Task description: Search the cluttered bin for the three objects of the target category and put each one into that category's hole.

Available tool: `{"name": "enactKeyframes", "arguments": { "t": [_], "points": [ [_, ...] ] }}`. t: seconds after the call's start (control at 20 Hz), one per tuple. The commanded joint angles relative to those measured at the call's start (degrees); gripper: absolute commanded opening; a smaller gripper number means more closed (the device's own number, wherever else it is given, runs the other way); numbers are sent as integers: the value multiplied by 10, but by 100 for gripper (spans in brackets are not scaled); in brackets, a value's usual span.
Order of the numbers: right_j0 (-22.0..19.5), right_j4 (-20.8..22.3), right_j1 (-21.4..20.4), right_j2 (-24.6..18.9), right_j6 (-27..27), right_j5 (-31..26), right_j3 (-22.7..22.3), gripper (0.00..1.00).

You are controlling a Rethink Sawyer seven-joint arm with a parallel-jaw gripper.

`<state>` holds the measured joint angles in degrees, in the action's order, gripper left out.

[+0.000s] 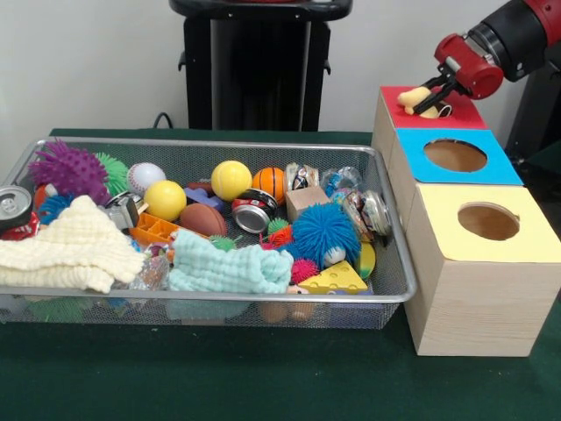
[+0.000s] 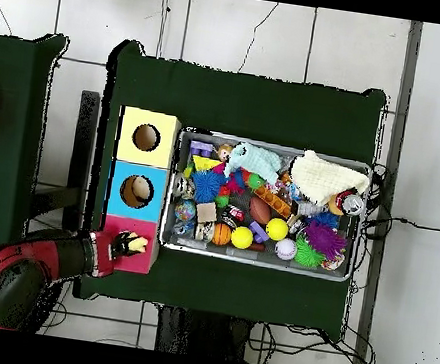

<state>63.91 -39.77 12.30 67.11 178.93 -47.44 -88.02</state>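
While the gripper (image 1: 428, 98) clamps a small tan toy (image 1: 414, 98) over the red box (image 1: 456, 114) at the far right, the piece looks light, rigid and best pinched mid-body. Blue box (image 1: 504, 162) and yellow box (image 1: 526, 237) stand beside the crowded mesh bin (image 1: 386, 219) on green cloth (image 1: 219, 377).

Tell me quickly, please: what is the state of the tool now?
Tool: shut on a small tan object, held over the red box.
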Motion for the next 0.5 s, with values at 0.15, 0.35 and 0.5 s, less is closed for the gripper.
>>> {"name": "enactKeyframes", "arguments": {
  "t": [0.15,0.35,0.5],
  "points": [
    [-44,-19,-44,-133,73,18,37,100],
    [-54,-17,-65,-151,52,26,25,100],
    [-56,-14,-73,-152,59,30,17,100]
  ]
}}
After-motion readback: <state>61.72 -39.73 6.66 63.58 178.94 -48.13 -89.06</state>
